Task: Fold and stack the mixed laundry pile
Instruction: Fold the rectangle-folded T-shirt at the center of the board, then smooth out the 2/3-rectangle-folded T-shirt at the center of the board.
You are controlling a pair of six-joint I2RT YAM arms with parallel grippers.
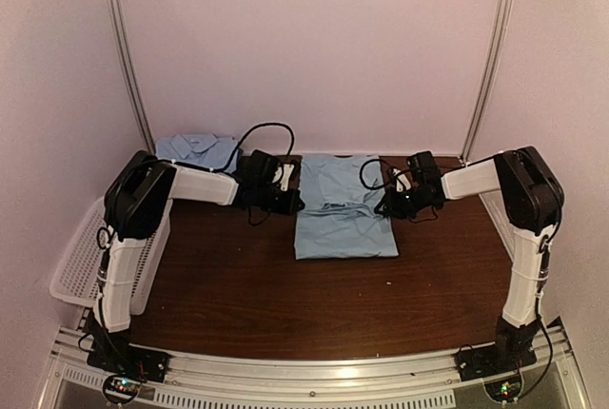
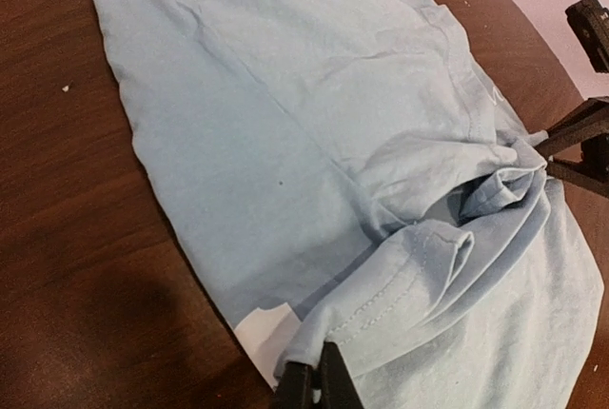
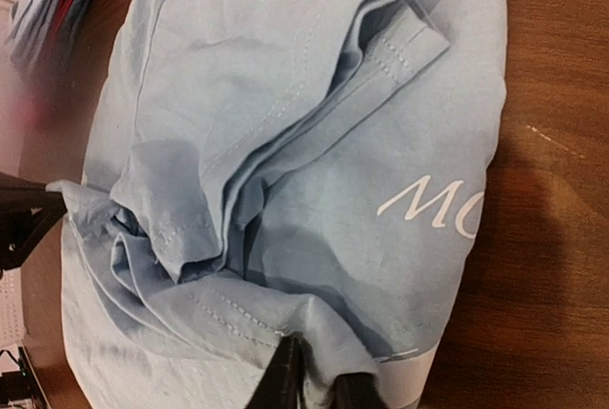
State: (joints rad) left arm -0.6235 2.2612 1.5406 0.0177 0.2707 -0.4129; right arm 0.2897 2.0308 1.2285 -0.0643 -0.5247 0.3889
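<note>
Dark wood tbl (image 1: 238,285) w/ lt-blue shirt (image 1: 343,228) mid, folded blue garments (image 1: 195,150) back-left

The shirt (image 1: 343,209) lies on the tabletop (image 1: 285,295), around the middle and toward the far edge, with a bunched fold running across its centre. The left gripper (image 2: 314,382) is at the shirt's left edge and the right gripper (image 3: 319,385) at its right edge, facing each other across it. In the far left corner there's a small stack of garments (image 1: 198,150). The basket (image 1: 81,257) sits just off the tabletop's left edge, toward the near corner.

Probably a lab booth — plain white walls (image 1: 314,38), metal rails (image 1: 490,57), wooden table (image 1: 285,295)
</note>
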